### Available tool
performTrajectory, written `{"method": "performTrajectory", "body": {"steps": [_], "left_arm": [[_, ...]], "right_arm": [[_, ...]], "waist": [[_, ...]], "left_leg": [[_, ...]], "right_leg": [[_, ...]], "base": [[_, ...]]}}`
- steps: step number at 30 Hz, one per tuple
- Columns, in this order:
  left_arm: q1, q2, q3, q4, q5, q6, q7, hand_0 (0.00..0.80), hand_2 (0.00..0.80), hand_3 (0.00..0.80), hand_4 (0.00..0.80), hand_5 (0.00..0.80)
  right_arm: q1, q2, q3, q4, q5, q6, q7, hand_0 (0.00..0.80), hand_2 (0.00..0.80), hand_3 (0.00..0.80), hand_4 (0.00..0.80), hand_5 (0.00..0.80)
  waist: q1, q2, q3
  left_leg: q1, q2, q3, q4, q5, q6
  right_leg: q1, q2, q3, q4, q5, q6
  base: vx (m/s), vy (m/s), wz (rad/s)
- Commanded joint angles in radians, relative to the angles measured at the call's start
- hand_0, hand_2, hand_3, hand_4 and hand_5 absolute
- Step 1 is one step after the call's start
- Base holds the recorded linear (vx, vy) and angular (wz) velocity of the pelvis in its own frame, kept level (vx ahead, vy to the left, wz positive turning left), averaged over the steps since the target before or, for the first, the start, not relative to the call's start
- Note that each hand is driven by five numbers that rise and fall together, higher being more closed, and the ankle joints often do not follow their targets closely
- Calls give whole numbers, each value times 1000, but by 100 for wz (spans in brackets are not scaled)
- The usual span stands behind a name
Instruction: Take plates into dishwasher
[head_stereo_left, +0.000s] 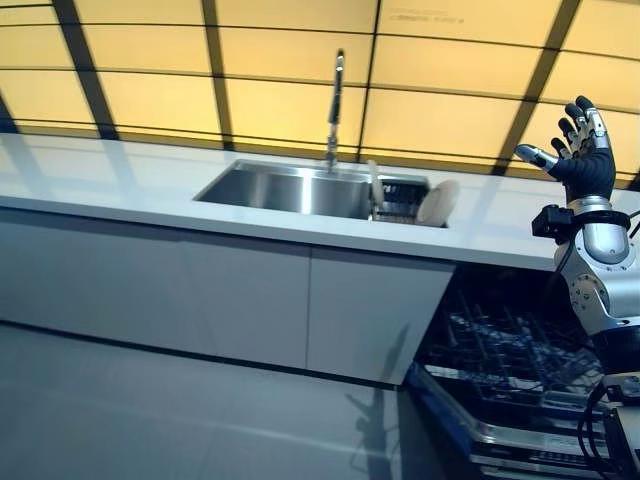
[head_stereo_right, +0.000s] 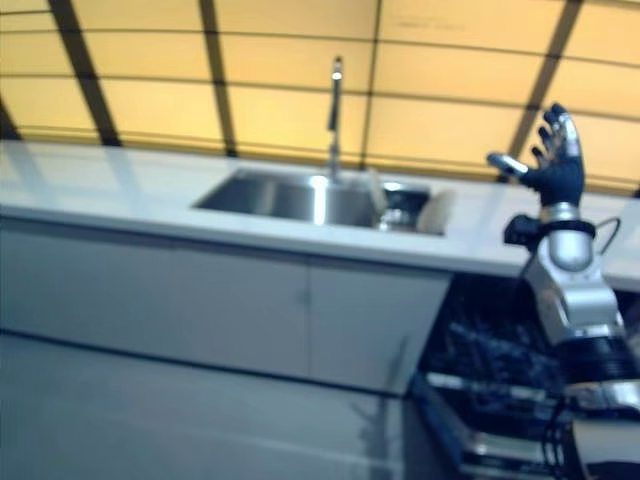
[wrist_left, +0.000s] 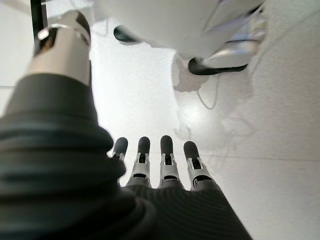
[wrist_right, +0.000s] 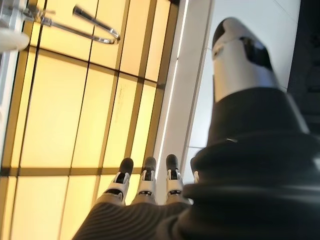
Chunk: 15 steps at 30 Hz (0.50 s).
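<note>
Two pale plates stand on edge in a dark rack (head_stereo_left: 402, 200) at the right end of the steel sink (head_stereo_left: 280, 190): a round cream plate (head_stereo_left: 437, 203) and a thinner one (head_stereo_left: 374, 184). Below the counter at the right, the dishwasher is open with its wire rack (head_stereo_left: 510, 355) pulled out. My right hand (head_stereo_left: 583, 160) is raised above the counter to the right of the plates, open with fingers spread, holding nothing. My left hand (wrist_left: 160, 170) shows only in the left wrist view, fingers straight, empty, over the pale floor.
A tall faucet (head_stereo_left: 335, 105) rises behind the sink. The white counter (head_stereo_left: 110, 180) stretches to the left over grey cabinet doors (head_stereo_left: 250, 295). The lowered dishwasher door (head_stereo_left: 500, 435) juts out over the floor at the lower right. Yellow panels line the back wall.
</note>
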<state>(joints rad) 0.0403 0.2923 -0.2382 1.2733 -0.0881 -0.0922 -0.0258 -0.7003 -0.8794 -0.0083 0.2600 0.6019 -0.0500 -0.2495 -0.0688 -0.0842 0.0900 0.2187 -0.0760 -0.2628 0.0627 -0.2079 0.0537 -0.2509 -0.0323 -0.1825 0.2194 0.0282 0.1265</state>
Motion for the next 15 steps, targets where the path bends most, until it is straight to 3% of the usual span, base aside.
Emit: {"method": "performTrajectory", "body": {"steps": [1,4,5,6,7,8,9,11,13,14,15], "left_arm": [[3,31,24,21,38,-58,13,0,0,0,0,0],[-2,37,28,-1,33,-67,7,0,0,0,0,0],[-7,37,29,-16,25,-74,1,0,0,0,0,0],[-8,37,29,-18,24,-76,1,0,0,0,0,0],[-11,35,26,-24,21,-87,-1,0,0,0,0,0],[-12,35,25,-25,22,-88,-1,0,0,0,0,0],[-19,31,14,-33,16,-102,0,0,0,0,0,0],[-27,21,-4,-37,12,-122,7,0,0,0,0,0],[-32,11,-20,-49,11,-131,18,0,0,0,0,0],[-33,10,-24,-67,14,-124,20,0,0,0,0,0],[-35,11,-28,-88,15,-109,23,0,0,0,0,0]], "right_arm": [[-49,-41,-44,-75,1,-9,7,0,0,0,0,0],[-47,-36,-39,-96,8,0,-1,0,0,0,0,0],[-44,-29,-30,-116,-1,6,-9,0,0,0,0,0],[-43,-28,-29,-119,-2,7,-9,0,0,0,0,0],[-41,-27,-21,-127,2,8,-15,0,0,0,0,0],[-41,-26,-19,-127,2,7,-16,0,0,0,0,0],[-39,-25,-7,-131,0,5,-23,0,0,0,0,0],[-31,-24,3,-141,1,2,-35,0,0,0,0,0],[-25,-26,11,-148,-6,-1,-45,0,0,0,0,0],[-24,-28,10,-151,-9,0,-49,0,0,0,0,0],[-27,-30,12,-153,-5,3,-58,0,0,0,0,0]], "waist": [[-3,11,-68],[-8,27,-81],[-11,34,-86],[-12,34,-87],[-13,36,-89],[-13,36,-89],[-12,33,-90],[-2,9,-87],[17,-25,-67],[27,-37,-54],[38,-45,-41]], "left_leg": [[151,-58,25,-66,11,-34],[146,-22,42,-6,66,-69],[128,-3,53,69,135,-96],[125,-1,54,79,144,-99],[105,3,56,139,202,-117],[101,3,56,150,210,-120],[69,-2,54,236,284,-143],[-20,-40,76,423,360,-170],[-145,-87,150,661,364,-188],[-229,-92,192,796,332,-190],[-295,-72,226,846,308,-183]], "right_leg": [[34,-30,61,-139,167,-49],[50,-24,64,-119,132,-62],[66,-18,65,-117,114,-72],[68,-18,65,-118,112,-74],[83,-12,67,-125,103,-82],[85,-11,67,-126,102,-83],[109,-6,69,-140,94,-96],[153,-27,73,-160,87,-113],[212,-55,70,-167,66,-131],[231,-65,69,-164,61,-138],[251,-69,69,-163,50,-144]], "base": [[353,-163,23],[237,-147,22],[193,-144,-4],[189,-150,10],[87,-75,12],[160,-141,7],[143,-131,-3],[171,-176,-21],[137,-170,-22],[96,-164,23],[40,-134,26]]}}
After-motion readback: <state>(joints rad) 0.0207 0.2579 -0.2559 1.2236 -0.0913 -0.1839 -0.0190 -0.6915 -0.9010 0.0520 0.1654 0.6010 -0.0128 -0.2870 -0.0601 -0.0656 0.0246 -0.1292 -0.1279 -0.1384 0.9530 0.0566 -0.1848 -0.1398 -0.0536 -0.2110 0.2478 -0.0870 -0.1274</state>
